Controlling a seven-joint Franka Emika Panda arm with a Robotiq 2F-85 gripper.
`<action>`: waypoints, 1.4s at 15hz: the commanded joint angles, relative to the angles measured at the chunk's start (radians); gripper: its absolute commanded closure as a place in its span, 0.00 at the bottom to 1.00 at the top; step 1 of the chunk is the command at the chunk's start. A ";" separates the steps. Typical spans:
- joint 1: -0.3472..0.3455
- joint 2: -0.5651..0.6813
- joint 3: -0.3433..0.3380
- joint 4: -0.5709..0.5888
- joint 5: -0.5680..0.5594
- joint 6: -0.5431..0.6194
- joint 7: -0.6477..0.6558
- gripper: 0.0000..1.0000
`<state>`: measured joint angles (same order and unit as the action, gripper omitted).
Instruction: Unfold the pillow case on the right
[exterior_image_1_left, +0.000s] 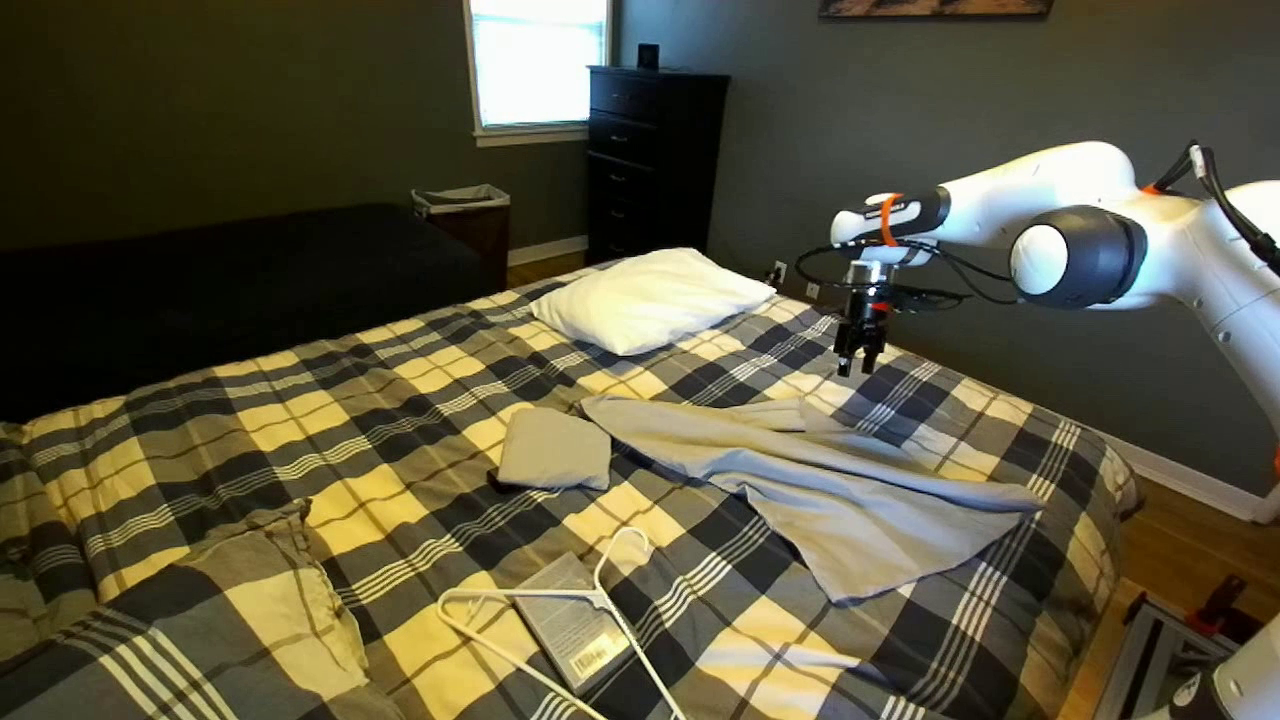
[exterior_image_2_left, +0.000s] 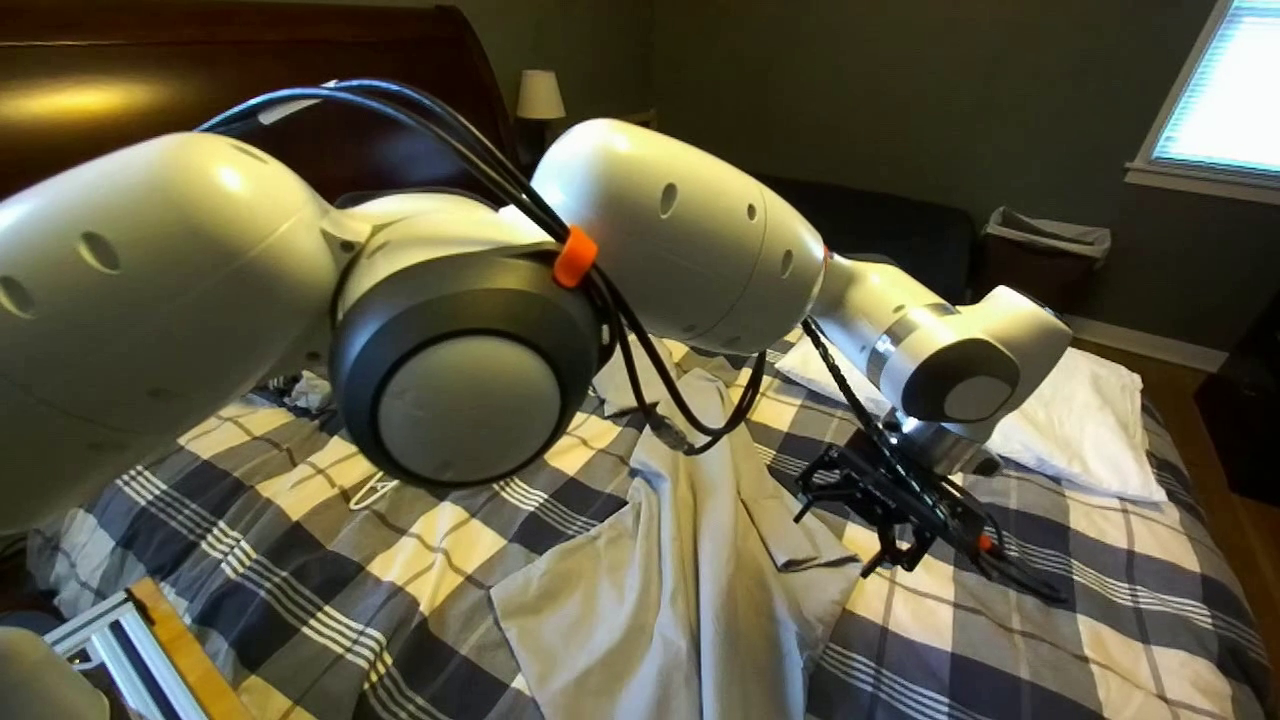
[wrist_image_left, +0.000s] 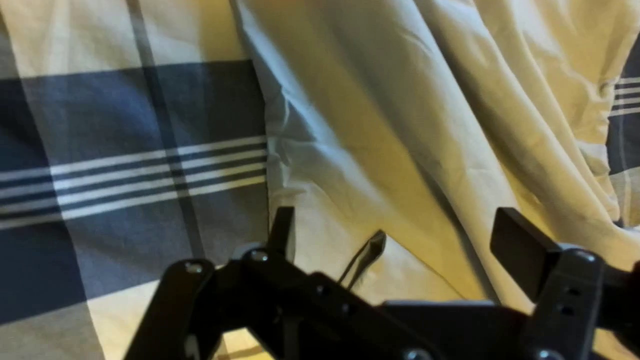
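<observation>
Grey-beige pillow case lies rumpled, folded cloth beside it, black gripper above it with jaws wide apart, holding nothing.

A white hanger overlaps a grey package (on plaid bedding).

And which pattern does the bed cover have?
The bed cover is plaid: navy, grey and cream; clearest in an exterior view.
</observation>
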<state>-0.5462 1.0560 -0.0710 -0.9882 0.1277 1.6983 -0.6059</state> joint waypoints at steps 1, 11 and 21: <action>0.040 0.039 -0.009 0.009 -0.079 0.103 -0.114 0.00; 0.072 0.150 0.047 -0.006 -0.061 0.361 -0.219 0.00; 0.058 0.212 0.103 0.033 -0.023 0.423 -0.228 0.00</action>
<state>-0.4757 1.2293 0.0100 -0.9921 0.0814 2.1044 -0.8258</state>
